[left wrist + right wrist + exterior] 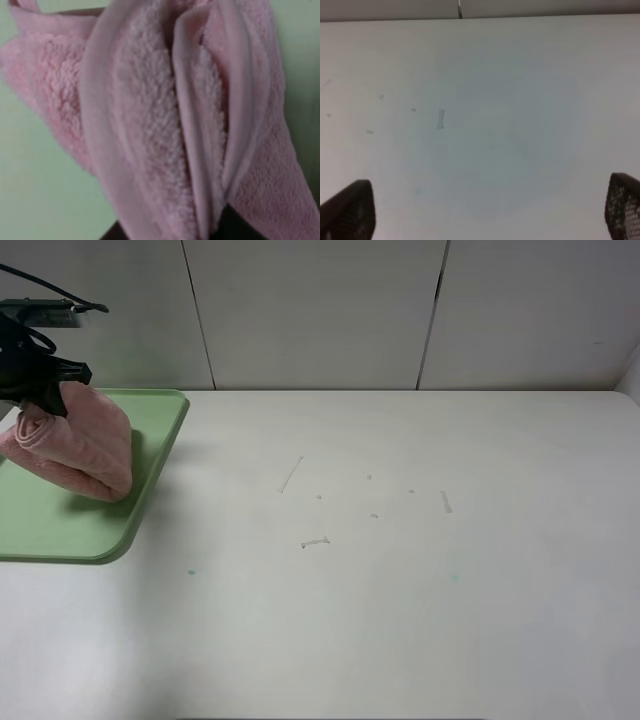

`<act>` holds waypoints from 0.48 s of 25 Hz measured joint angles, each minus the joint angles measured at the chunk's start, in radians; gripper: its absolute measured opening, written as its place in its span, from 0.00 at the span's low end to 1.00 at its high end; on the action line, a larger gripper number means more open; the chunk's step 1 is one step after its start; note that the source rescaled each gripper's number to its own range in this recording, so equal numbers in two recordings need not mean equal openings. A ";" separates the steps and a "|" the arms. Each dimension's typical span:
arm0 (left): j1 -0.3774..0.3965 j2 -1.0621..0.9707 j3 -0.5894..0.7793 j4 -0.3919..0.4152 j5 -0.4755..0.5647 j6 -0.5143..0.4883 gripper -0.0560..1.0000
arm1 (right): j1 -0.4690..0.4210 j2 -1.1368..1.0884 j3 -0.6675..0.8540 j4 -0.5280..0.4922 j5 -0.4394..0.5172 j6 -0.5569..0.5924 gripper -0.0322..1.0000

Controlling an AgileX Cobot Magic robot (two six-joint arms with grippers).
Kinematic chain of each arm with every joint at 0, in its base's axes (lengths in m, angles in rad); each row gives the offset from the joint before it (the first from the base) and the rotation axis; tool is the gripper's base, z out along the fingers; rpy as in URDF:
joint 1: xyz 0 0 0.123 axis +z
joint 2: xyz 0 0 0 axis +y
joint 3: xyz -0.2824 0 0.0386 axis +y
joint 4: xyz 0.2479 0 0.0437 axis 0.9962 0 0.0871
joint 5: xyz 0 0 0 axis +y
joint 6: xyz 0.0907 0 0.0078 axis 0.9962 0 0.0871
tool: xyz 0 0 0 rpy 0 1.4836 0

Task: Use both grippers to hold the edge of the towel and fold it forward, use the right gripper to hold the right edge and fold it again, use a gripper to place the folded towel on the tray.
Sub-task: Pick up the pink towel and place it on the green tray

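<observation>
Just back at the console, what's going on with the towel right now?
The left end effector is gripping the folded pink towel from above and has it over the green tray at the left side of the table. The towel's lower end looks to be resting on the tray, but it has not been released. The right end effector is open over bare table, holding nothing.
</observation>
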State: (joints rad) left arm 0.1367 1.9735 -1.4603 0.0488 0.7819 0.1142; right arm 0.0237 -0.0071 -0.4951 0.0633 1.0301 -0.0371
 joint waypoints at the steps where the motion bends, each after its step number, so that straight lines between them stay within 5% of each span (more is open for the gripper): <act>1: 0.000 0.000 0.000 0.001 0.000 0.000 0.17 | 0.000 0.000 0.000 0.000 0.000 0.000 1.00; 5: 0.001 0.000 0.000 0.008 0.010 -0.003 0.41 | 0.000 0.000 0.000 0.000 0.000 0.000 1.00; 8: 0.001 0.000 0.000 0.028 0.030 -0.046 0.82 | 0.000 0.000 0.000 0.000 0.000 0.000 1.00; 12: 0.001 0.000 0.000 0.049 0.058 -0.066 0.97 | 0.000 0.000 0.000 0.000 0.000 0.000 1.00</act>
State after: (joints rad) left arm 0.1377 1.9735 -1.4603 0.0974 0.8403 0.0479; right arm 0.0237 -0.0071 -0.4951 0.0636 1.0301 -0.0371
